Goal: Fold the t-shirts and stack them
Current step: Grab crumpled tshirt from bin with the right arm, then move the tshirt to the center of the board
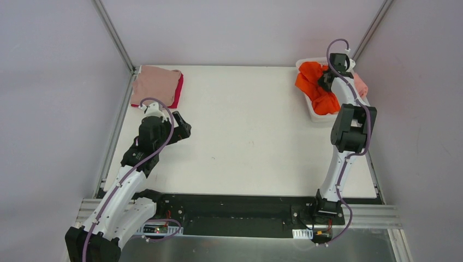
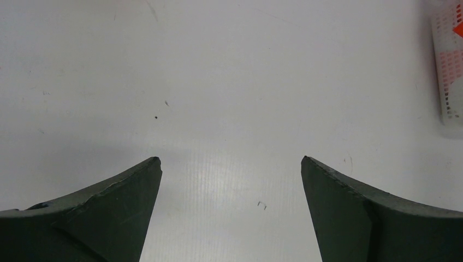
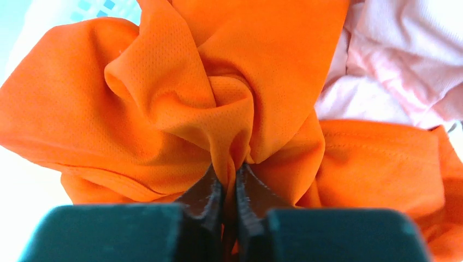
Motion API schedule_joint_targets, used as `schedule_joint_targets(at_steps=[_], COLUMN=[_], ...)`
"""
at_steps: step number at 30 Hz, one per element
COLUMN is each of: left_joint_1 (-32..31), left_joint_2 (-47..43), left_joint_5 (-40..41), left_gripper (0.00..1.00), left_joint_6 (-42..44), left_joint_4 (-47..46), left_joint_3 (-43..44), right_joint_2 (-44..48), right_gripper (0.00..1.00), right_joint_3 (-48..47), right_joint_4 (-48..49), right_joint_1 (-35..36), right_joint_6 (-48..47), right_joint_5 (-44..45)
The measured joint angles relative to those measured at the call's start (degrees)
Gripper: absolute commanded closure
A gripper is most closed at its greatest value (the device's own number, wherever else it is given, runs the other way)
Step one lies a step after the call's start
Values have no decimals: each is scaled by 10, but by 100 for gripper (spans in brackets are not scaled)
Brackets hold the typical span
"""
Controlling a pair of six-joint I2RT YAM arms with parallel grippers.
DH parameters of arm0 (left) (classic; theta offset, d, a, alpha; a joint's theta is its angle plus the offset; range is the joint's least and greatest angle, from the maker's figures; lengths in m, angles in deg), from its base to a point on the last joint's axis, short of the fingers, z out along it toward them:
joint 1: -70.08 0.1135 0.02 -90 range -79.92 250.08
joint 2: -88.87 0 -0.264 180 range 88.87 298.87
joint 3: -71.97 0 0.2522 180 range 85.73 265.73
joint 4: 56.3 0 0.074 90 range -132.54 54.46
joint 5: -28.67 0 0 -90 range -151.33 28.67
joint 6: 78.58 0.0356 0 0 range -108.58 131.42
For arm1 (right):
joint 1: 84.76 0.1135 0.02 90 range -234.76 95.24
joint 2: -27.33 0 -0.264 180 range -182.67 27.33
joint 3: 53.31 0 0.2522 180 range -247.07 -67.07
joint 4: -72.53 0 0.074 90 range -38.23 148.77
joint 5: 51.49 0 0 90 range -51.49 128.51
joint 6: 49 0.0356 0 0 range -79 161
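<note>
A bright orange t-shirt (image 1: 316, 87) lies bunched in the white basket (image 1: 315, 115) at the far right. My right gripper (image 1: 326, 81) is shut on a fold of it; in the right wrist view the orange t-shirt (image 3: 164, 103) is pinched between the fingertips at my right gripper (image 3: 229, 169). A salmon pink and white shirt (image 3: 393, 60) lies beside it in the basket. A dusty pink t-shirt (image 1: 155, 83) lies folded on a crimson t-shirt (image 1: 179, 91) at the far left. My left gripper (image 1: 183, 128) is open and empty over bare table (image 2: 231, 159).
The white lattice basket's corner (image 2: 449, 65) shows at the right edge of the left wrist view. Grey walls and metal frame posts (image 1: 114, 35) close in the table at the back and sides.
</note>
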Motion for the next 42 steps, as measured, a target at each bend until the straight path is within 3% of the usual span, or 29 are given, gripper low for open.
schedule_joint_targets(at_steps=[9,19,25,33,36,42], left_joint_1=[0,0,0,0,0,0], left_joint_2=[-24,-77,-108,-122,-124,-124], left_joint_5=[-6,-10,-21,-24,-23,-18], left_gripper=[1,1,1,1,1,1], left_joint_6=[-1,-23,-38,-53,-62,-77], left_joint_4=[0,1,9,21,32,47], left_joint_3=[-9,-45,-57,-66,-66,-66], right_joint_2=[47,259,354,389,410,474], right_gripper=[100,100,100,100,100,100], right_joint_3=[0,-59,-104,-124,-76,137], right_joint_4=[-5,-60,-87,-106,-85,0], right_joint_1=[-8,16,113,248,294,386], right_joint_6=[3,6,8,23,43,82], right_joint_5=[-34,-86,-153,-238,-266,-273])
